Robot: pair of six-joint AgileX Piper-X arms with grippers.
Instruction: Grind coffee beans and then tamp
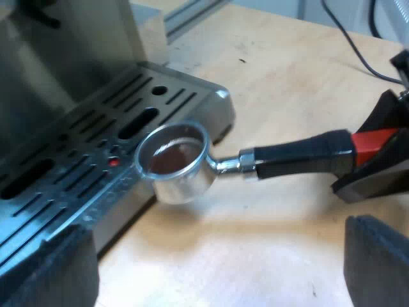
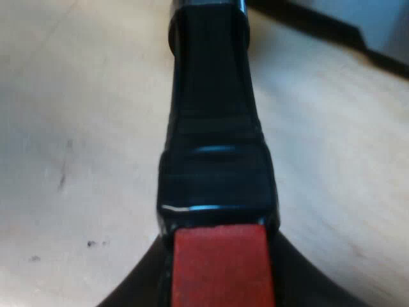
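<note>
The right tool (image 1: 377, 153) is clamped on the red end of the holder's (image 1: 176, 160) dark handle (image 1: 300, 153). The metal basket has brown grounds inside and sits at the edge of the espresso machine's (image 1: 57, 57) drip tray (image 1: 83, 134), over the desk (image 1: 287, 77). The left tool (image 1: 211, 268) hangs wide open nearby, gripping nothing.

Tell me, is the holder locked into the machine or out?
Out: the holder is by the machine's tray, its handle in the right gripper.
</note>
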